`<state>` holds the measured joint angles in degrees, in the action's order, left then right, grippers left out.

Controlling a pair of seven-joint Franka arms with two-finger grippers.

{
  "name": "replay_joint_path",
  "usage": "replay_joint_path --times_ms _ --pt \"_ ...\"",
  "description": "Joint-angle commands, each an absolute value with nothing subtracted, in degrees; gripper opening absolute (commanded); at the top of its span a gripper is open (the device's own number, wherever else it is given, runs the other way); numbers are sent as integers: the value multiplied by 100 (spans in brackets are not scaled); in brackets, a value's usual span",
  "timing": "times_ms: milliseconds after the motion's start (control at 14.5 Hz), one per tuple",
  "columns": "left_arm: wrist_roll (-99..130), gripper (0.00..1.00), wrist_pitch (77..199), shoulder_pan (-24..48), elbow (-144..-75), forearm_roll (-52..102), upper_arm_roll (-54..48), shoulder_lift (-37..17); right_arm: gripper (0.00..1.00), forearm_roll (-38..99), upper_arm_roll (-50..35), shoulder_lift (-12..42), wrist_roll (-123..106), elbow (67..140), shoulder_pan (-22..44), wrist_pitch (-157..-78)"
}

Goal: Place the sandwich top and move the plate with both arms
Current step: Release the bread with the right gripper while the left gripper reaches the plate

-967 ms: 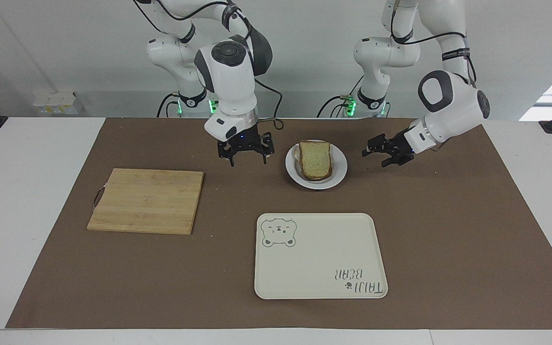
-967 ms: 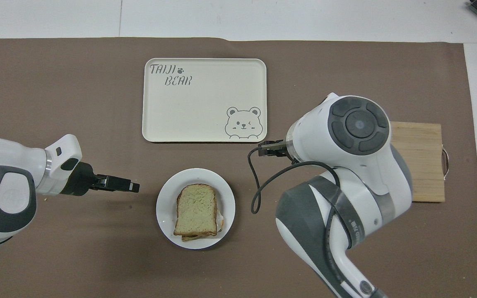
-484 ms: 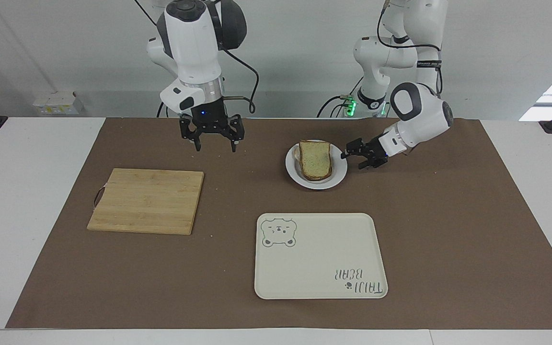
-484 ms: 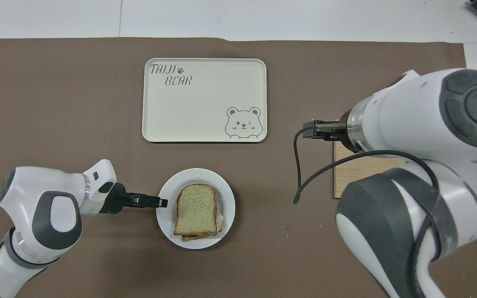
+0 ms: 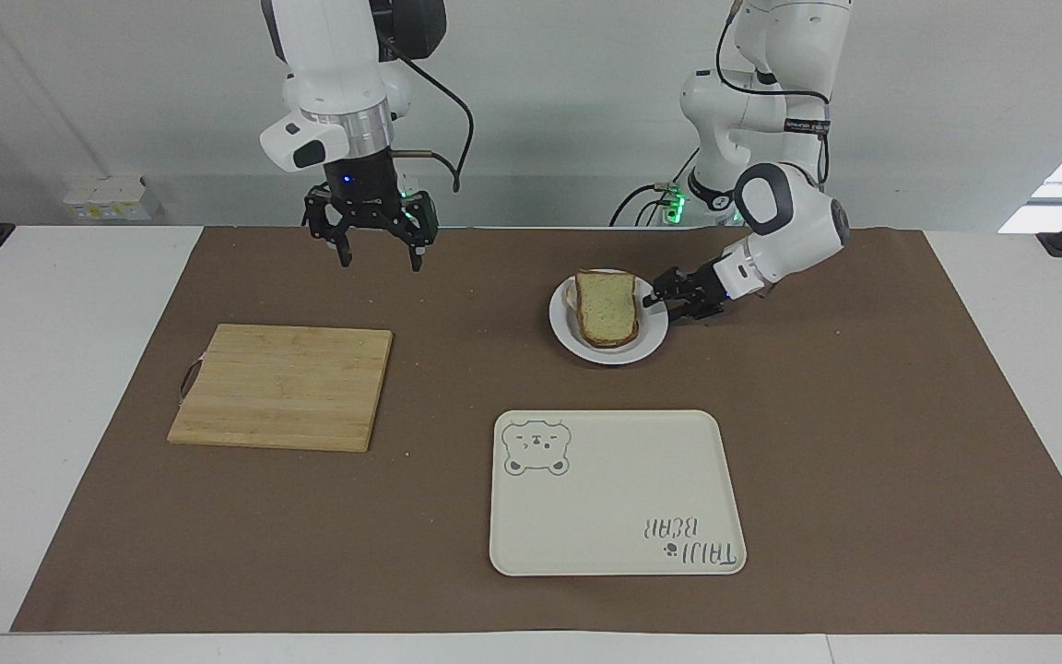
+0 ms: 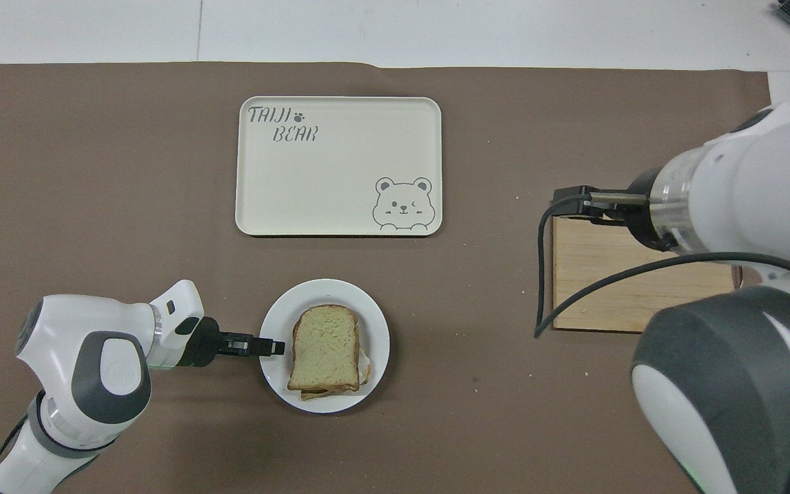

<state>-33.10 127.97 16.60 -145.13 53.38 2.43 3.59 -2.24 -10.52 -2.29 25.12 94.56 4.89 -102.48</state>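
Sandwich top (image 5: pixel 607 307): lies flat on the stack of bread on the plate, rounded end toward the tray; a lower slice edge shows beneath it in the overhead view
Plate (image 5: pixel 646 348): rests on the brown mat, nearer to the robots than the tray, between the two arms' ends of the desk
Left gripper (image 5: pixel 661 302): low at the plate's rim on the left arm's end; fingers (image 6: pixel 273 346) reach over that rim, just beside the bread; whether they pinch the rim I cannot tell
Right gripper (image 5: pixel 379 250): raised in the air over the mat near the cutting board; fingers spread wide and holding nothing
Tray (image 5: pixel 614 563): cream, bear drawing, nothing on it; farther from the robots than the plate
Cutting board (image 5: pixel 282 385): bare wood, toward the right arm's end of the desk (image 5: pixel 52 369)
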Motion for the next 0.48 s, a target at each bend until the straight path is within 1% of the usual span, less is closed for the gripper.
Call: replay_joint_path --times_ms 0,69,138,207,276,345,415 --pt "-3445 51 13104 1933 -14748 5685 308 440 100 -185 -836 -316 2426 9211 413 -9889" --pt "-3454 49 13139 1968 -14757 5774 308 379 100 -185 -722 -421 2426 9211 422 -9844" --pt "-3541 48 13244 1995 -14766 5870 308 291 100 -185 -608 -509 2417 9211 422 -9765" --pt "-3681 48 13393 2195 -14774 6054 308 203 100 -185 -511 -545 2347 9211 422 -9678" --pt "-3778 39 13473 2276 -14774 6238 308 133 100 -185 -371 -554 2173 9211 422 -9572" --pt "-3788 22 13474 2276 -14766 6266 308 132 100 -185 -230 -580 1927 9211 422 -9493" --pt "-3788 1 13474 2259 -14774 6275 308 132 100 -185 -81 -615 1672 9211 422 -9449"
